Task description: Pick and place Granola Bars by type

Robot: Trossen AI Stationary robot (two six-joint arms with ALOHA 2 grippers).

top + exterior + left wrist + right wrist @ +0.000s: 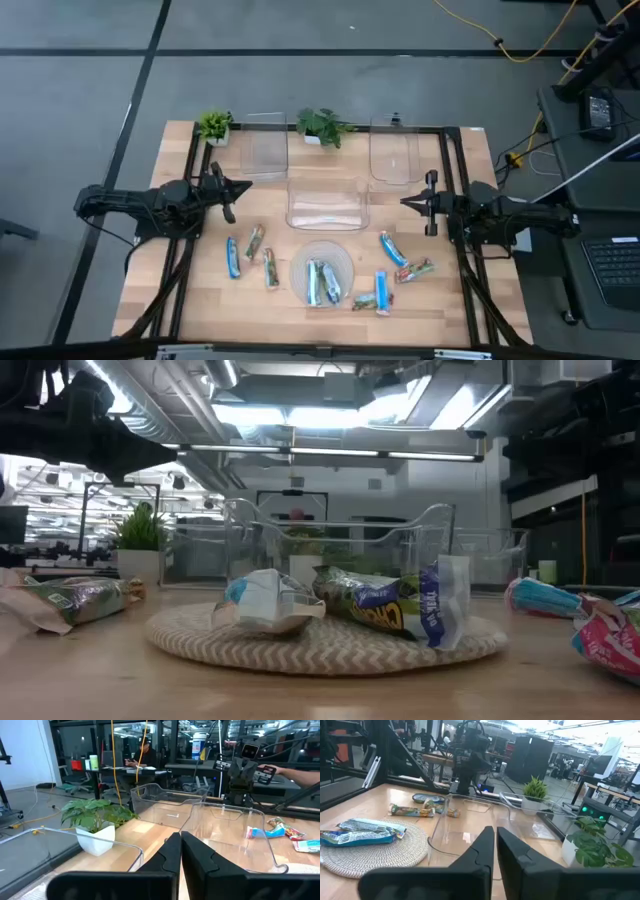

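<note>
Several foil-wrapped granola bars lie flat on the wooden table. Three lie at the near left (255, 255), two on the round woven mat (321, 283) (385, 600), and several at the near right (392, 248) (265, 832). My left gripper (248, 187) (180, 845) hovers shut over the table's left side, pointing toward the middle. Opposite it, my right gripper (405, 201) (495, 842) hovers shut over the right side, also pointing inward. Neither touches anything.
Three clear plastic bins stand on the table: one in the middle (327, 203) between the grippers and two at the far side (263, 150) (394, 152). Two small potted plants (214, 125) (322, 125) stand at the far edge. The woven mat (345, 262) lies near the front.
</note>
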